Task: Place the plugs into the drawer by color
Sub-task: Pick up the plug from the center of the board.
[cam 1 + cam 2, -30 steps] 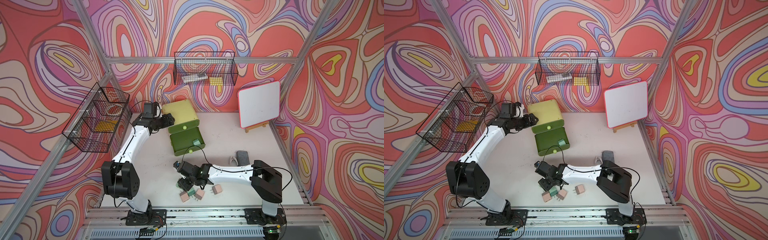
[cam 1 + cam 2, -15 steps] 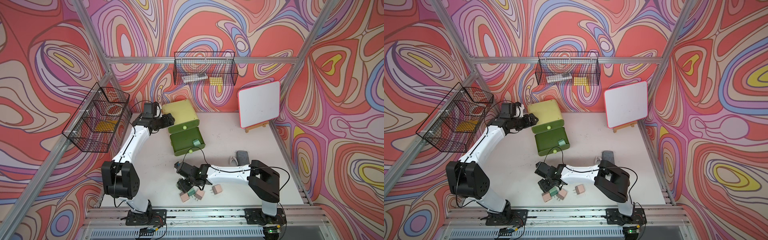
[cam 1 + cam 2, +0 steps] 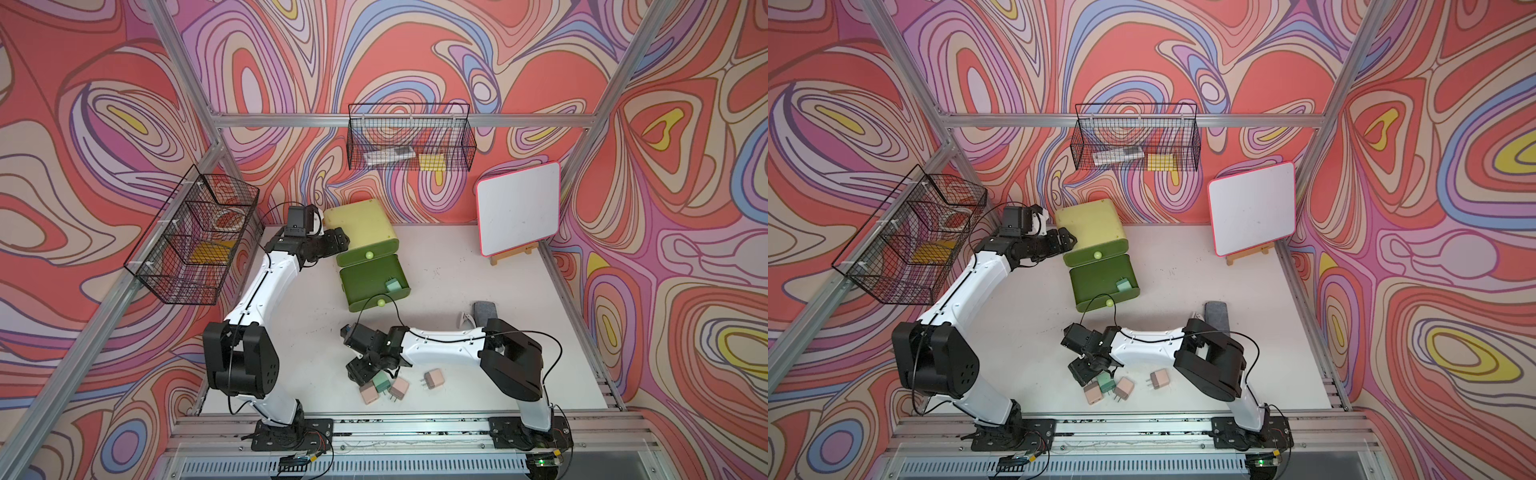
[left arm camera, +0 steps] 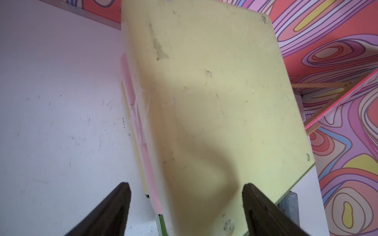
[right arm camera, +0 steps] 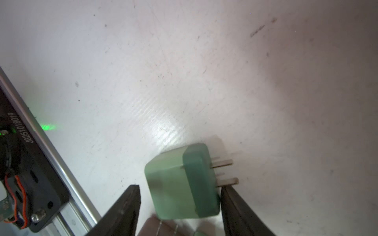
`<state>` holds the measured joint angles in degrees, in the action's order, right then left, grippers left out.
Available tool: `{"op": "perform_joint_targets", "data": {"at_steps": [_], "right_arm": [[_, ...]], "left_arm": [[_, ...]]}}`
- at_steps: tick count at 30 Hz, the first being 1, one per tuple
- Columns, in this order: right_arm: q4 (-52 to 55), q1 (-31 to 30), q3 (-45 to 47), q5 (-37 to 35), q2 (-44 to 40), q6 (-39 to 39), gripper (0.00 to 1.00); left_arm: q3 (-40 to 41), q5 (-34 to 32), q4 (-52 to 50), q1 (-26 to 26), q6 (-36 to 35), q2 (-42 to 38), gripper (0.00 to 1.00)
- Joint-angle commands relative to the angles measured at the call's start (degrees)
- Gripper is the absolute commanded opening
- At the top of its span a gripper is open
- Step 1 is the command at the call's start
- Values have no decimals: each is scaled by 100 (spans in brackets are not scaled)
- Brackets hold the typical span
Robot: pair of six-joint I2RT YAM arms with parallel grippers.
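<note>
The right gripper (image 5: 180, 189) hangs low over the front of the table (image 3: 457, 266), jaws spread to either side of a mint plug (image 5: 171, 179) that lies on its side with its prongs out. One finger sits at the plug's prong end and the other stands clear of it, so nothing is pinched. Crowded right beside the gripper lie three pink plugs (image 3: 400, 387), the nearest two close against the mint one. The front rail (image 5: 51, 151) runs close by, so there is little room to swing that way.

Beyond the gripper the table is bare up to the open drawer (image 3: 363, 282), a clear path for a carry. A second mint plug (image 3: 392, 285) rests in that drawer's corner. No blue plug shows anywhere. They are probably put away already, though no view confirms it. By that reading mint is under way and pink is untouched.

Farthest off, the left gripper (image 4: 185, 185) straddles a corner of the cabinet (image 3: 361, 224) with jaws spread. One finger is clear over the table, and contact by the other cannot be told. Next to this gripper the top drawer (image 3: 353, 261) is shut.
</note>
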<state>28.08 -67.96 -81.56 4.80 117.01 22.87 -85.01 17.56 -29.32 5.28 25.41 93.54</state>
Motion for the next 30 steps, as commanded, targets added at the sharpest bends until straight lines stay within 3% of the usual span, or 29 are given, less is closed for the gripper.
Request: {"op": "perform_joint_targets", "data": {"at_steps": [1, 6, 14, 23, 30], "right_arm": [[205, -35, -256, -33, 218, -232, 70], [419, -80, -482, -310, 394, -460, 75], [1078, -335, -916, -1327, 680, -696, 83], [1255, -328, -527, -1953, 295, -776, 84], [1394, -328, -374, -2244, 50, -631, 78]], "left_arm": [[55, -74, -188, 17, -111, -68, 85], [55, -94, -192, 17, -127, -81, 85], [55, -81, -187, 17, -126, -99, 85], [72, -9, -161, 17, -79, -114, 85], [90, 27, -135, 18, -42, -143, 85]]}}
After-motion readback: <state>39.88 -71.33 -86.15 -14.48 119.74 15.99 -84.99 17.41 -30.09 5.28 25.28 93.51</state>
